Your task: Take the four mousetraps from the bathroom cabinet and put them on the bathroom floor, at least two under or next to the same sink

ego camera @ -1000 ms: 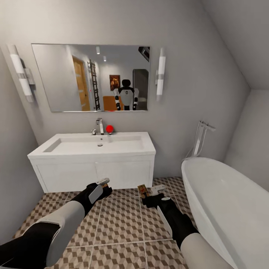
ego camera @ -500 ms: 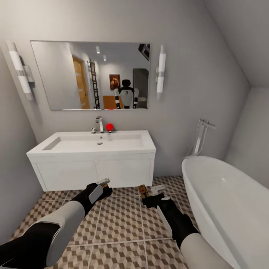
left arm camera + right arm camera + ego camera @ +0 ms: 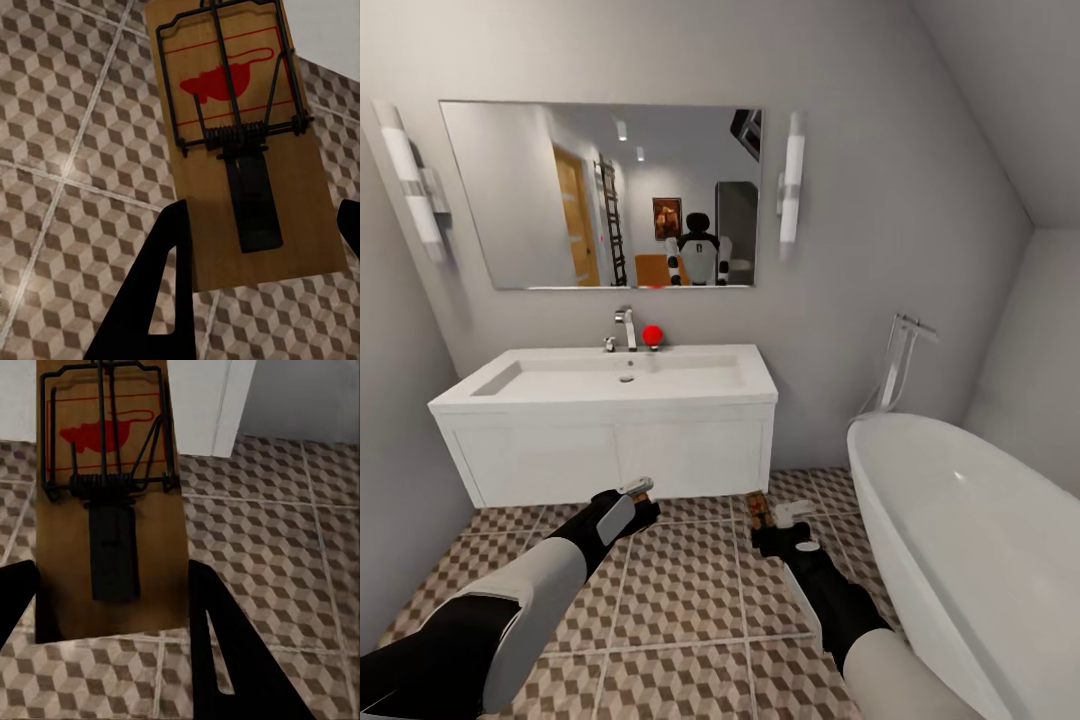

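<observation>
The bathroom floor [image 3: 690, 600] spreads out under everything, tiles printed in a brown, beige and white cube pattern with pale grout lines. Against the far wall hangs the bathroom sink [image 3: 610, 440], a long white box with a smooth plain front and a chrome faucet [image 3: 625, 328] behind the basin, a small red ball [image 3: 652, 336] beside it. To the robot's right the glossy white bathtub [image 3: 960, 540] curves away, and a wide mirror [image 3: 600, 195] above the basin throws back the robot's own figure.

Both arms reach toward the foot of the sink. The left gripper [image 3: 640, 490] has its dark fingers [image 3: 161, 285] closed against the edges of a mousetrap [image 3: 244, 142], held over the tiles; the right gripper [image 3: 778, 515] clamps a second mousetrap [image 3: 112, 502] the same way, just in front of the sink's lower corner.

Each trap is a thin, stiff wooden board carrying dark wire, a coil spring and a red mouse print (light to carry, I'd judge, and rigid enough not to flex). The plain end of the board, clear of the wire bar, looks the safest place to pinch; the smooth wood could slip if the squeeze is weak.
</observation>
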Available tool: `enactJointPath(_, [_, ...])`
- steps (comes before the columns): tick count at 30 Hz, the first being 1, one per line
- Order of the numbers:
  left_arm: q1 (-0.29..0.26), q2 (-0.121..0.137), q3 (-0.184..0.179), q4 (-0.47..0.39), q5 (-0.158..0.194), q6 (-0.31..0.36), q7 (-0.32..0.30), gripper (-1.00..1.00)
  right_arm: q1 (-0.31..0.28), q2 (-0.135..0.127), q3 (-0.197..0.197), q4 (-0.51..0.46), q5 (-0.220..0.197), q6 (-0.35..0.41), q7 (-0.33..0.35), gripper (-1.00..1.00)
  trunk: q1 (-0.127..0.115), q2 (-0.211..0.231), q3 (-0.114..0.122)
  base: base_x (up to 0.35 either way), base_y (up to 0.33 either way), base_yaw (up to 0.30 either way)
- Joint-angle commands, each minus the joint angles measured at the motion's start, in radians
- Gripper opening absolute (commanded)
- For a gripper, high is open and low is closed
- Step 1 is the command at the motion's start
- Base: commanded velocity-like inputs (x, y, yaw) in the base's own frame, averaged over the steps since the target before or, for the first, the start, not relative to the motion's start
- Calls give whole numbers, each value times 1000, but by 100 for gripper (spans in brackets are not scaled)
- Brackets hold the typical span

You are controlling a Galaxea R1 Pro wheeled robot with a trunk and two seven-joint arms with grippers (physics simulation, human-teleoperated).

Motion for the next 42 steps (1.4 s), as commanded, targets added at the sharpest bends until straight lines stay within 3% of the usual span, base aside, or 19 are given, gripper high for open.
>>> enactJointPath(1, [0,1,-8,-2,10,4,8,-100,-1,0,0,15,1,-16,-35,-100,4,-8,-4,0,0,0])
enactJointPath(4, [0,1,-11,-1,10,4,10,-100,-1,1,-8,85,3,-123,-142,-100,15,-29,-14,0,0,0])
enactJointPath(8, [0,1,-13,0,7,3,14,-100,-1,2,-9,126,4,-184,-197,-100,31,-57,-26,0,0,0])
enactJointPath(26, [0,1,-22,-3,-7,8,-2,-100,-1,2,-8,136,7,-199,-211,-100,100,-183,-83,0,0,0])
enactJointPath(34, [0,2,-24,-1,-91,21,5,-100,-1,2,-6,137,7,-198,-211,-100,130,-239,-108,0,0,0])
enactJointPath(42, [0,4,-26,1,-105,44,7,-100,-1,2,-6,136,7,-198,-211,-100,161,-295,-133,0,0,0])
